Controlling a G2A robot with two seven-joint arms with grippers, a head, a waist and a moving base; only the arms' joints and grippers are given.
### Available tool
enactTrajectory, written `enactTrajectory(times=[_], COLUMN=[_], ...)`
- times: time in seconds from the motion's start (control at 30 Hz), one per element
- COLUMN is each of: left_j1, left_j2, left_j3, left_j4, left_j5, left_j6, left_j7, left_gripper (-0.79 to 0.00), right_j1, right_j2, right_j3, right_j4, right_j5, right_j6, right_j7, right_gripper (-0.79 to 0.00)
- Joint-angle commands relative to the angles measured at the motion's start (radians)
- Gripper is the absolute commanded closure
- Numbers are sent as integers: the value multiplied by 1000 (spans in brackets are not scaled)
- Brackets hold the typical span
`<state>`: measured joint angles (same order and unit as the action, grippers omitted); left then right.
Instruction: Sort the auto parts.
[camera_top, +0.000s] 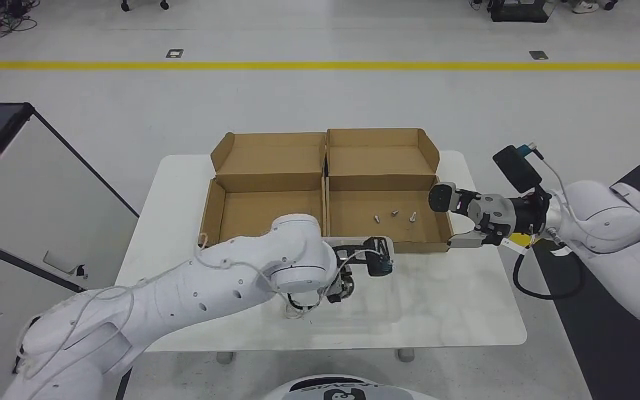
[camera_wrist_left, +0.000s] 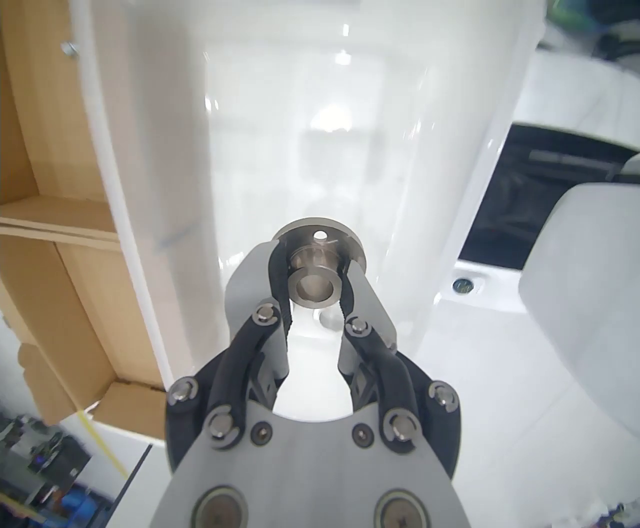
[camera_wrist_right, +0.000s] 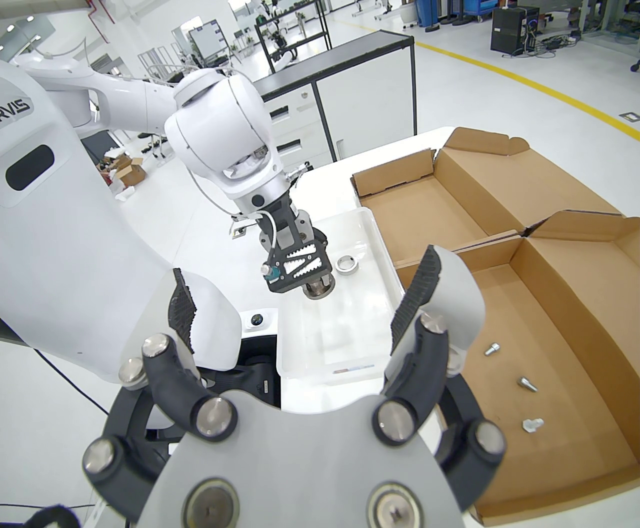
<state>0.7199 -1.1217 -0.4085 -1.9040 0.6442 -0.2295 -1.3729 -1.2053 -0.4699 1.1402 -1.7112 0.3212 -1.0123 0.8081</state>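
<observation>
Table (camera_top: 170, 230): white, with 2 open cardboard boxes side by side at the back, lids folded away from the robot.

Left box (camera_top: 265, 215): bare floor.

Left gripper (camera_top: 343, 287): sits in front of the seam between the 2 boxes, pointing down into a white plastic tray (camera_wrist_right: 372, 220). The jaws are narrow and clamped on a flanged metal bushing (camera_wrist_left: 314, 287). The pads grip the hub, with the flange on the far side of the fingertips and the bore facing the wrist camera. The bushing is over the tray floor, roughly mid-tray; it is held clear of the floor.

The tray lies just beside the front walls of both boxes, spanning the seam. 1 loose metal ring (camera_wrist_right: 347, 264) lies flat on the tray floor near the left gripper, not touching it.

Right box (camera_top: 350, 215): 3 small metal fasteners (camera_top: 396, 212) sit in a loose row on the floor, apart from each other.

Right gripper (camera_top: 448, 218): at the right box's right wall, aimed back across the table toward the tray. Its ribbed fingers (camera_wrist_right: 415, 295) are spread wide, with nothing between them.
</observation>
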Motion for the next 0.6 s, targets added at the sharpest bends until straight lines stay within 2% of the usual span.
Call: enactTrajectory(times=[0.0,0.27,0.47,0.57], left_j1=[36,225,339,373], left_j2=[28,138,191,210], left_j3=[-73,-369,-549,-595], left_j4=[-14,-2,52,85], left_j5=[-29,-179,-322,-389], left_j6=[-31,-309,-566,-671], left_j7=[64,233,358,453], left_gripper=[0,0,0,0], right_j1=[0,0,0,0], right_j2=[-1,-1,-1,-1], right_j3=[0,0,0,0], right_j4=[0,0,0,0], right_j5=[-1,-1,-1,-1], right_j6=[0,0,0,0], right_j7=[0,0,0,0], right_gripper=[-785,-785,-785,-785])
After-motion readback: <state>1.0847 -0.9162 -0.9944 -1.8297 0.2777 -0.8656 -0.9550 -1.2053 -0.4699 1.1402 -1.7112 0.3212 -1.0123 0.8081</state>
